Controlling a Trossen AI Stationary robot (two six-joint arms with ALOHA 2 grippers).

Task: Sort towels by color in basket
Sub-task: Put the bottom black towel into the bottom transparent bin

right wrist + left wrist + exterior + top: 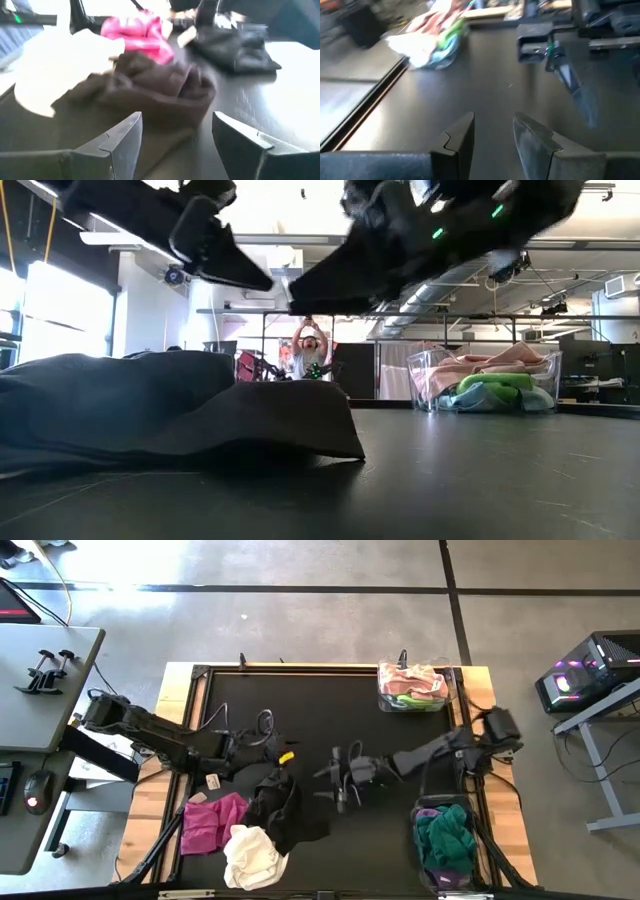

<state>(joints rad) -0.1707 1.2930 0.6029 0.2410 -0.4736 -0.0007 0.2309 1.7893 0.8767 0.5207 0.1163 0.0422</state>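
Near the table's front left lie a magenta towel (212, 822), a cream towel (252, 856) and black towels (280, 802). In the right wrist view a dark towel (160, 90) lies crumpled just ahead of the fingers, with the magenta towel (137, 31) and the cream towel (55, 65) beyond it. My right gripper (326, 780) is open and empty above the mat, pointing at this pile. My left gripper (272, 740) is open and empty above the mat (492, 130), just far of the black towels.
A clear basket (412, 688) at the far right holds peach-pink, lime green and pale blue towels; it also shows in the low view (490, 380). A second basket (446, 838) at the near right holds teal and purple towels. Wooden table edges frame the black mat.
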